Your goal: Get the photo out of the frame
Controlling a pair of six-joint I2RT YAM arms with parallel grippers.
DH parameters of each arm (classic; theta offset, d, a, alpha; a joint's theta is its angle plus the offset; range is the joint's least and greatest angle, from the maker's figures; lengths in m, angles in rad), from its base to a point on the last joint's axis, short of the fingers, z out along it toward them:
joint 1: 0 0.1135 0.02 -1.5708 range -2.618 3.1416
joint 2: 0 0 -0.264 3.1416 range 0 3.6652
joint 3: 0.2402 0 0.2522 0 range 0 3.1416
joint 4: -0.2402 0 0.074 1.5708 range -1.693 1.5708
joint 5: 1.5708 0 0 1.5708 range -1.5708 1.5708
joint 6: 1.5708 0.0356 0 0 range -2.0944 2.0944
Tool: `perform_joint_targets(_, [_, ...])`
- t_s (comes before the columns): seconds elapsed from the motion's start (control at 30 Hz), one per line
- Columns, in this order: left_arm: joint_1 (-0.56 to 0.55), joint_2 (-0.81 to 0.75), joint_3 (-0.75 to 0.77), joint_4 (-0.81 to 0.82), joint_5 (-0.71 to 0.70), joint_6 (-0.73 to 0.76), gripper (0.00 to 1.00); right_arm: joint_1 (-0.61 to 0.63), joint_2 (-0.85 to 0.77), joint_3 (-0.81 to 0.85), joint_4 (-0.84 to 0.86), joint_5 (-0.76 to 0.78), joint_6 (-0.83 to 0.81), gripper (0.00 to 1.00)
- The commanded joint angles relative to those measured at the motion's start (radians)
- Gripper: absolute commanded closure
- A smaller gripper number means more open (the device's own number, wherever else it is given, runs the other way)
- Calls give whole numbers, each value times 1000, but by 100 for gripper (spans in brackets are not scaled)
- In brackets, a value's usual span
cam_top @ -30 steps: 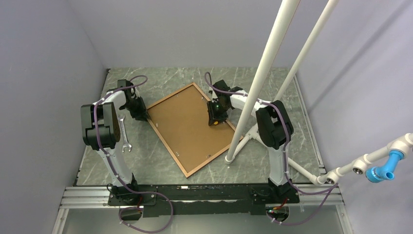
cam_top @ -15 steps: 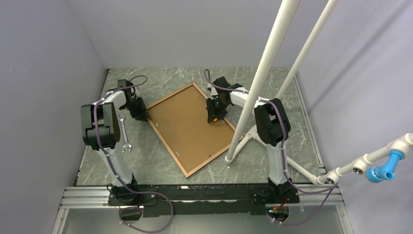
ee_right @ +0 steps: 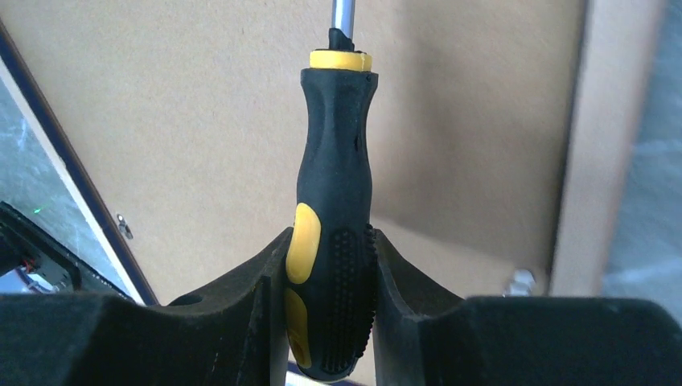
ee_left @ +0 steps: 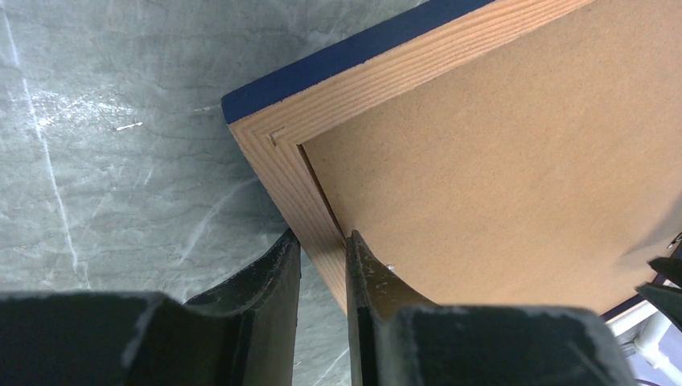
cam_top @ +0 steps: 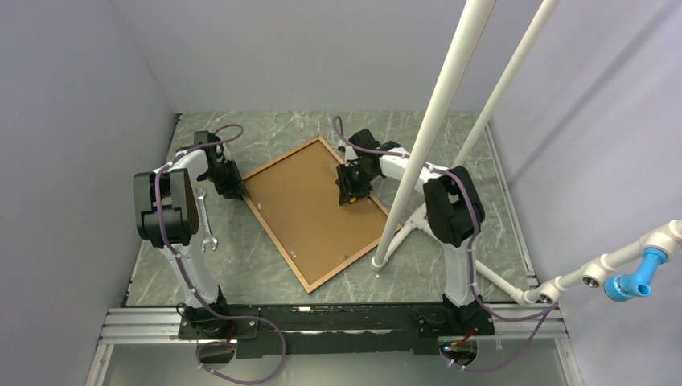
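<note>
I am clamping my left fingers (ee_left: 277,269) on the frame (cam_top: 314,213) by its wood rim, steadying it face-down on the bench (cam_top: 281,129). My right fingers (ee_right: 249,289) are gripping the screwdriver (ee_right: 334,209). I should be levering a retaining tab gently, since the photo is probably lying hidden underneath.

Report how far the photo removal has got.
Done: the frame lies back up, with the left pincer clamped on its rim. In hand: the right pincer holds a screwdriver over the backing board, which sits in place. To do: free that board and lift out the photo, not in view.
</note>
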Motion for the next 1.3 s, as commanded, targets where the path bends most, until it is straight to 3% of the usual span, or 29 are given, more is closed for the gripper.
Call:
perform_joint_targets(0.0, [-17,-18,-6,18,51,27,67,-34,-216,-75,87,92,47,100])
perform_joint_targets(0.1, [-14,-48,-18,40,63,22,55,-68,-343,-213,133,184,66,100])
perform_joint_targets(0.2, [-12,-87,-25,46,38,26,50,-99,-481,-344,177,219,79,100])
perform_joint_targets(0.57, [-38,-383,-178,135,-163,4,45,-116,-763,-644,209,356,57,100])
perform_joint_targets(0.8, [-107,-694,-400,175,-145,-160,50,-116,-889,-759,271,368,75,100])
perform_joint_targets(0.93, [-244,-902,-591,217,-124,-341,50,-116,-882,-751,282,342,70,100])
perform_joint_targets(1.03, [-444,-1011,-692,237,-194,-496,50,-116,-882,-756,295,326,71,100])
perform_joint_targets(1.27, [-771,-1003,-762,100,-365,-892,48,-116,-897,-772,309,310,75,100])
